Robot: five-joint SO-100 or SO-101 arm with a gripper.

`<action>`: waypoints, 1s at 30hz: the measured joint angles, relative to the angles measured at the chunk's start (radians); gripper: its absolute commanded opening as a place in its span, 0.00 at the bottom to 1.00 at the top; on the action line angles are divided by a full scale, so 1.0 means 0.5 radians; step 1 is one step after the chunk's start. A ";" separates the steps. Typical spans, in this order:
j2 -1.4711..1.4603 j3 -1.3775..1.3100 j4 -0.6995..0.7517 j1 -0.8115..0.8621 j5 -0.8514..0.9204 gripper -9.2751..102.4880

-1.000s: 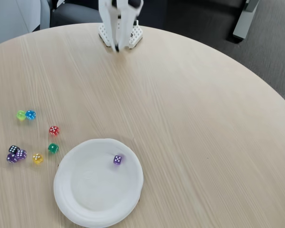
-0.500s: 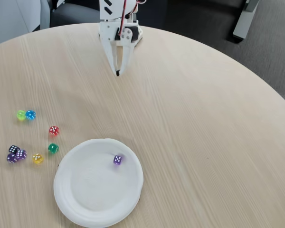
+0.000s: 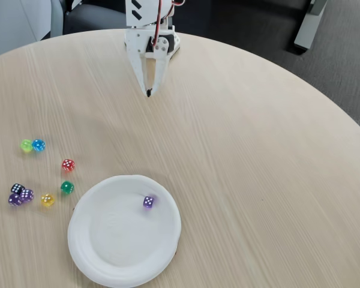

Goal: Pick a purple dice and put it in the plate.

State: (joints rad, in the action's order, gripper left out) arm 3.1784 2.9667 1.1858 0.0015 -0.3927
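Since the frame of half a second ago, almost nothing has shifted: the gripper (image 3: pixel 148 92) hangs at the same spot near the far edge of the tabletop (image 3: pixel 258 156), whereas a second ago it was drawn up and blurred over the arm's base. Its two white fingers taper to a single dark tip with no visible gap, so the gripper reads as clenched and empty. A purple dice (image 3: pixel 149 202) lies inside the plate (image 3: pixel 125 229), on the upper right part of the dish just within the rim, well apart from the gripper. Judged from this layout, the placement step is complete and the arm is parked between cycles. Two more purple dice (image 3: pixel 21 197) sit left of the plate, touching each other and a near-black die (image 3: pixel 16 188) (not a task item), with yellow, green, red, blue and lime dice nearby. Any further pick calls for a long reach toward that cluster and a narrow opening to isolate one cube from its neighbours. Pale wood grain covers the round tabletop; grey carpet lies beyond it.
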 measured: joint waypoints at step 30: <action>0.009 0.021 0.000 0.000 0.129 0.10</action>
State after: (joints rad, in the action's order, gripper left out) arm 3.1830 2.9775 1.1858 0.0015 -0.3283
